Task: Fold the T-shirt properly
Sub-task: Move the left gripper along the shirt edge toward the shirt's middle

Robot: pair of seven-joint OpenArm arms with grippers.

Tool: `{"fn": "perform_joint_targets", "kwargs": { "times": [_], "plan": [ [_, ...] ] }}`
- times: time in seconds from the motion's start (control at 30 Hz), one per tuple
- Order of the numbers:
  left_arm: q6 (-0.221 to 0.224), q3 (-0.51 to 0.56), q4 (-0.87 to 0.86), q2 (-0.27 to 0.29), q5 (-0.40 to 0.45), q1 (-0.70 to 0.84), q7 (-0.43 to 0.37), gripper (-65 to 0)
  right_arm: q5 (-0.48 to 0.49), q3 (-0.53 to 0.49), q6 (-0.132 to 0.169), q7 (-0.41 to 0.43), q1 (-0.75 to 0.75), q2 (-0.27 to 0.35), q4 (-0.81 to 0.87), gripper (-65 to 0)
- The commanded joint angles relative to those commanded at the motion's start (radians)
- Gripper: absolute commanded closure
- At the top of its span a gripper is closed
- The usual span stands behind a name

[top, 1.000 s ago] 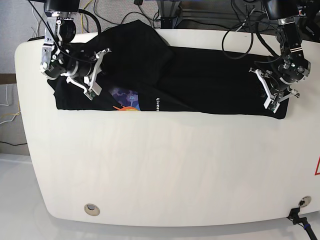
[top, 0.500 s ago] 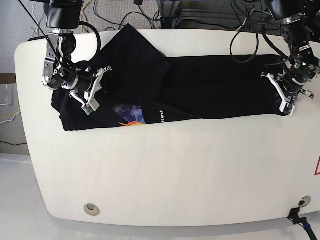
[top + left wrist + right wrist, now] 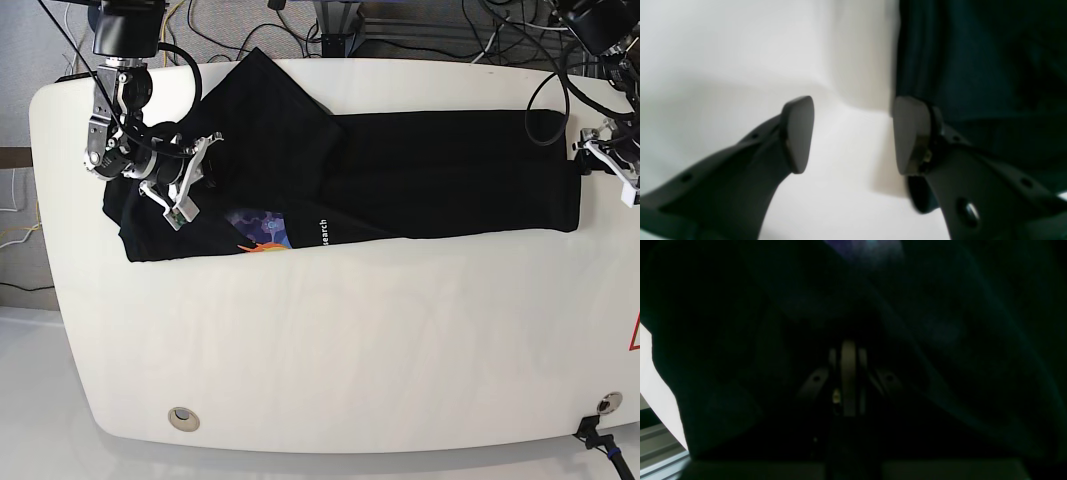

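The black T-shirt [image 3: 430, 170] lies in a long band across the far half of the white table [image 3: 320, 340], with one part folded up towards the back left. Its orange and purple print [image 3: 262, 232] with white lettering shows at the front left. My right gripper [image 3: 185, 180] rests on the shirt's left end; in the right wrist view its fingers [image 3: 848, 373] are pressed together amid dark cloth [image 3: 940, 323]. My left gripper [image 3: 608, 165] hovers just off the shirt's right edge. It is open [image 3: 853, 133] over bare table, with the shirt's edge [image 3: 973, 66] beside one finger.
Cables and a metal frame [image 3: 340, 25] lie behind the table's back edge. A round hole [image 3: 182, 418] sits near the front left, a small fitting [image 3: 603, 405] at the front right, and a red mark [image 3: 635, 335] at the right edge.
My left gripper has moved right, off the shirt's right end, and now stands open over the table. The shirt's left end has shifted forward with the right gripper, which has since held still.
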Motion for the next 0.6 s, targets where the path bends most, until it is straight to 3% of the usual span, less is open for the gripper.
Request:
{"fn": "perform_joint_targets", "kwargs": {
  "times": [0.13, 0.3, 0.47, 0.53, 0.6],
  "plan": [
    [0.0, 0.063, -0.057, -0.002, -0.055, -0.002, -0.02, -35.1, 0.0, 0.0, 0.0, 0.0, 0.0, 0.003, 0.0, 0.0],
    [0.0, 0.137, -0.124, 0.003, -0.054, -0.023, -0.038, -35.1, 0.0, 0.0, 0.0, 0.0, 0.0, 0.003, 0.003, 0.0],
    [0.0, 0.146, -0.123, 0.028, -0.055, -0.023, -0.038, -34.5, 0.0, 0.0, 0.0, 0.0, 0.0, 0.0, 0.003, 0.0],
    [0.0, 0.169, -0.123, 0.028, -0.055, -0.025, -0.038, -28.1, 0.0, 0.0, 0.0, 0.0, 0.0, -0.002, 0.003, 0.0],
    [0.0, 0.19, -0.123, 0.028, -0.055, -0.026, -0.038, -12.9, 0.0, 0.0, 0.0, 0.0, 0.0, -0.002, 0.0, 0.0]
  ]
}}
